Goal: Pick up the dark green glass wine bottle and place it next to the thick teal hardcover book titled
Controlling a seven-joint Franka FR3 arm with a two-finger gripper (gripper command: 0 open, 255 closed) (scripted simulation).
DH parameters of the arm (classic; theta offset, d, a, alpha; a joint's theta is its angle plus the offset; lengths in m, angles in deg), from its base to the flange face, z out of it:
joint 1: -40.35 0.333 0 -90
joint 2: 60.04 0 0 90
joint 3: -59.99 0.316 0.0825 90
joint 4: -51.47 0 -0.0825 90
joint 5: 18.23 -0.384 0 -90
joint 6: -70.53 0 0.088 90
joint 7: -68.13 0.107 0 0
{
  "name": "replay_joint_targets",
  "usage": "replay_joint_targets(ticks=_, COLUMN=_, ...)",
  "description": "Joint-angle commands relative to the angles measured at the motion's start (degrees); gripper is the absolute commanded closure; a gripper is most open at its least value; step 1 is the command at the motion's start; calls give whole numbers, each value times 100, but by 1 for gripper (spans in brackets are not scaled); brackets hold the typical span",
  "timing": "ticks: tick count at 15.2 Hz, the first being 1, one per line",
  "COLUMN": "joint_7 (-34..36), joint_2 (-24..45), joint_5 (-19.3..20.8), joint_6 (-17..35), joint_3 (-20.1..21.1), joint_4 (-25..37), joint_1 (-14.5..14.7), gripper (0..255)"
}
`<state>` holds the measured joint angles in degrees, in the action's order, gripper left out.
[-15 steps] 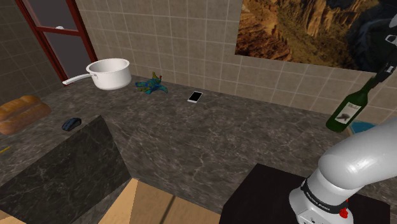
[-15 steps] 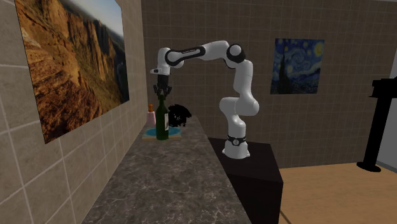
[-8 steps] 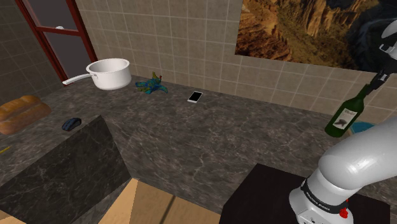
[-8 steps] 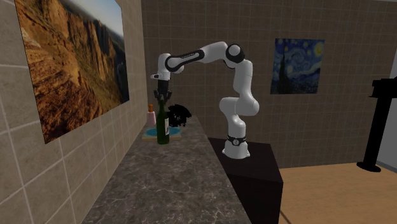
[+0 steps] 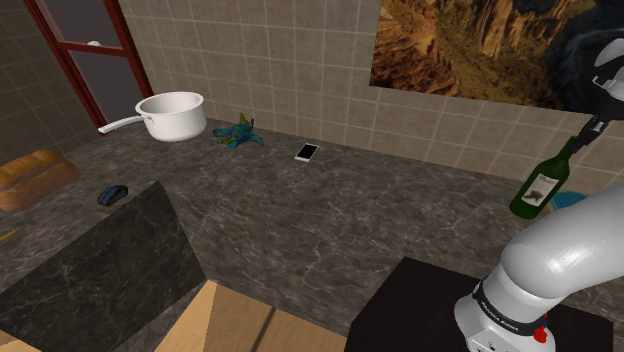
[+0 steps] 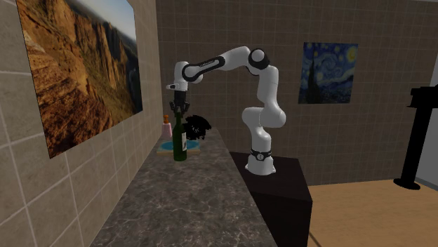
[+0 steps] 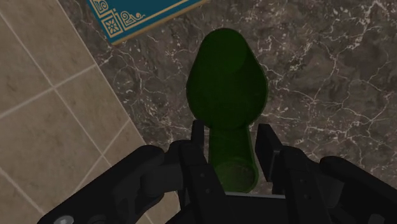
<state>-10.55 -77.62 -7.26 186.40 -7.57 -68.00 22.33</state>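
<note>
So the gripper was clamped on the neck of the dark green wine bottle, one black finger on each side, looking straight down the bottle at the dark marbled counter. The teal book, with its pale ornamental border, lay flat just past the bottle's base, close to the tiled wall.

In the second exterior view the wine bottle stood upright under the gripper, base down at counter level. Honestly couldn't tell if it was actually touching the counter. The teal book was just beside it at the bottle's 9 o'clock, a small pinkish bottle at 11, and some black object I couldn't make out at 2. A Starry Night print hung on the far wall.

In the shoulder view the wine bottle was way over at the picture's 3 o'clock, with a sliver of the teal book at its 4 o'clock. Well apart, toward 10 o'clock, were a white phone, a white saucepan, a computer mouse and a loaf of bread.
</note>
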Motion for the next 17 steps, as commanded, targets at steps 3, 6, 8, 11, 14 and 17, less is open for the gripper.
replay_joint_targets(ticks=3, joint_7=0, joint_2=0, joint_5=-1, joint_6=2, joint_3=0, joint_4=1, joint_1=1, gripper=0)
replay_joint_targets(ticks=6, joint_7=0, joint_2=0, joint_5=0, joint_6=2, joint_3=0, joint_4=1, joint_1=0, gripper=0)
replay_joint_targets(ticks=8, joint_7=42, joint_2=-81, joint_5=51, joint_6=-197, joint_3=118, joint_4=137, joint_1=-71, gripper=0)
replay_joint_targets(ticks=11, joint_7=109, joint_2=-236, joint_5=127, joint_6=-743, joint_3=373, joint_4=555, joint_1=-200, gripper=0)
replay_joint_targets(ticks=14, joint_7=109, joint_2=-236, joint_5=127, joint_6=-743, joint_3=373, joint_4=555, joint_1=-200, gripper=0)
replay_joint_targets(ticks=17, joint_7=109, joint_2=-236, joint_5=127, joint_6=-743, joint_3=373, joint_4=555, joint_1=-199, gripper=0)
